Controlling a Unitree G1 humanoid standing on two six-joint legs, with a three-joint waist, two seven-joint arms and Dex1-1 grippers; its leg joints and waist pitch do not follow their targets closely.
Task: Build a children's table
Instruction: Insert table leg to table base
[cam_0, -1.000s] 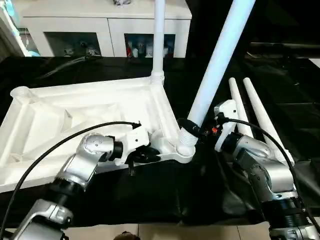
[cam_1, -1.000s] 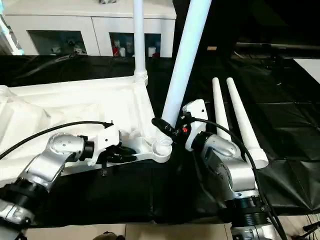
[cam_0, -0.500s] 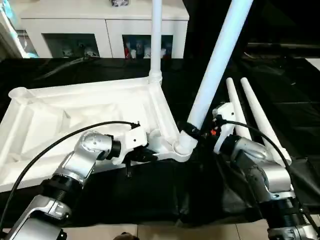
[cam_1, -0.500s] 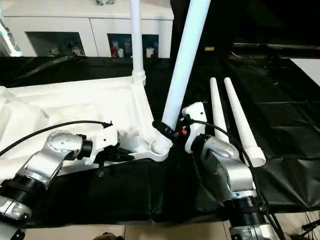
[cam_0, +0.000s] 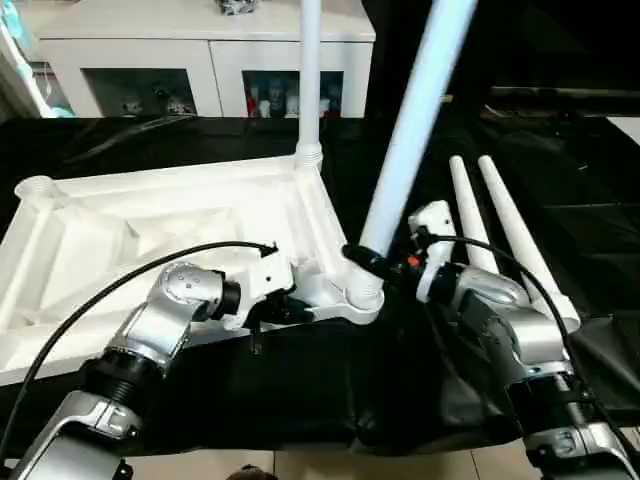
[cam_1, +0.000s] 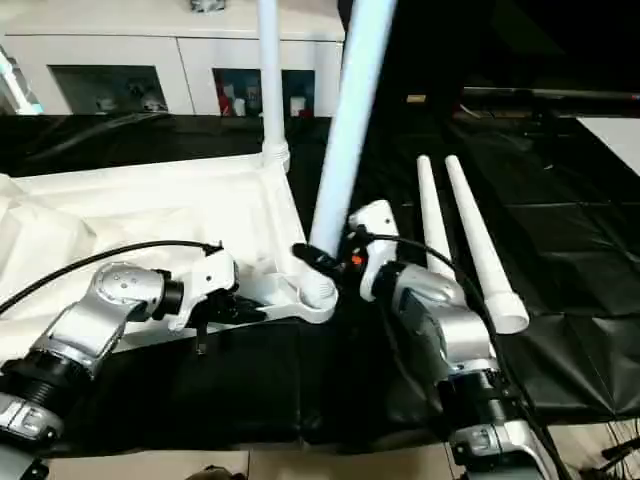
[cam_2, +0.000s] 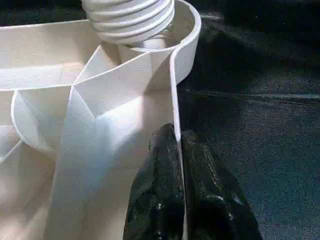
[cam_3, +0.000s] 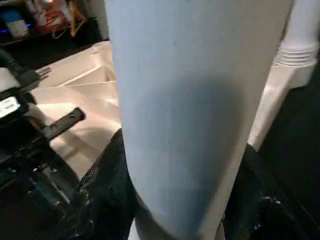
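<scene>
The children's table top (cam_0: 120, 235) lies upside down on the black cloth, ribbed side up. One white leg (cam_0: 309, 80) stands upright in its far right corner socket. My left gripper (cam_0: 287, 309) is shut on the top's thin near rim (cam_2: 176, 100), one black finger on each side of it. My right gripper (cam_0: 366, 259) is shut around a second leg (cam_0: 415, 110) just above its threaded end (cam_2: 129, 17). That leg leans to the right, with its end in the near right corner socket (cam_0: 363, 299). In the right wrist view, black fingers (cam_3: 102, 200) flank the leg (cam_3: 190, 100).
Two loose white legs (cam_0: 468, 215) (cam_0: 520, 245) lie side by side on the black cloth, right of my right arm. A white cabinet (cam_0: 200, 55) with glass doors stands behind the work table. The table's front edge and pale floor (cam_0: 300, 465) lie just below my forearms.
The leg in my right gripper has swung closer to upright, and the gripper has shifted a little left with it. My left gripper stays at the rim.
</scene>
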